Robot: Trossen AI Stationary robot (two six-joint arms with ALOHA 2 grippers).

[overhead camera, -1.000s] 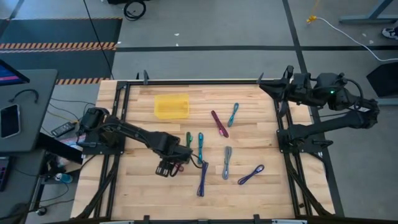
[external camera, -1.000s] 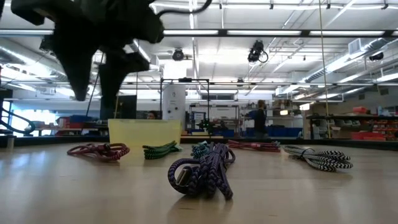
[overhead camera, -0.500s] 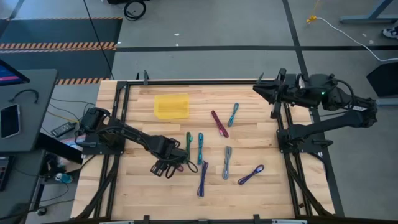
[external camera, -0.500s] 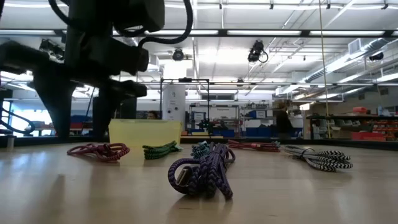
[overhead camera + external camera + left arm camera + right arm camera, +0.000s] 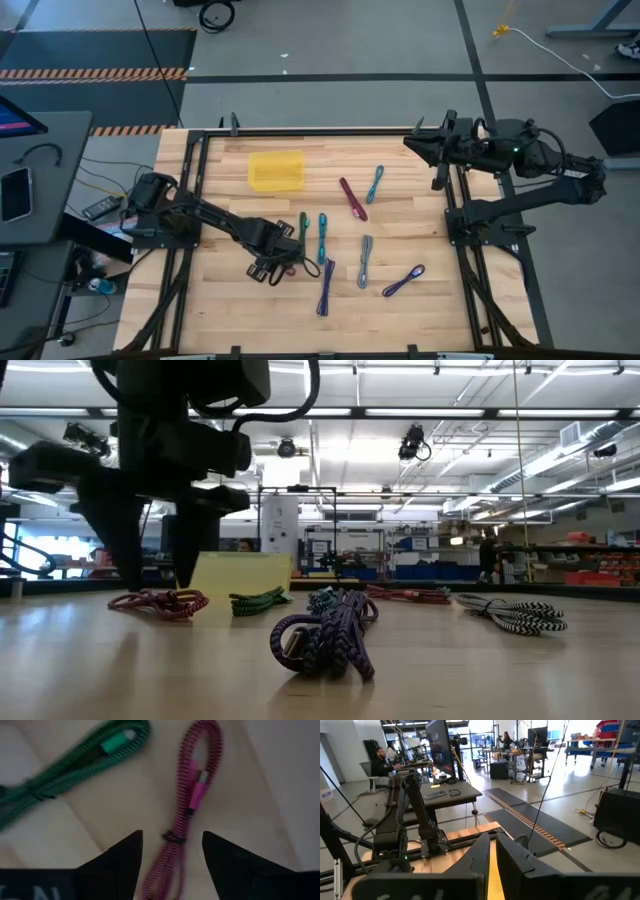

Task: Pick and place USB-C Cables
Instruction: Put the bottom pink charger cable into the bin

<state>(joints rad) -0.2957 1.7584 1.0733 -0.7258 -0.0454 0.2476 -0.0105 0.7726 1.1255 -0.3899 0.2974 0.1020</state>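
Now that it has dropped, left gripper (image 5: pixel 171 851) jaws straddle maroon cable (image 5: pixel 192 795), unclosed.

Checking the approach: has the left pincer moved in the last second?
Yes. The left pincer slid slightly away from the purple cable and lowered around the maroon cable.

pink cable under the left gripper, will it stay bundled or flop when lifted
The pink cable is a thin braided loop folded on itself, so its ends will probably droop. A small tie near the middle should keep the strands together. It looks light, and the woven surface likely grips well. The left gripper has its fingers open either side of it.
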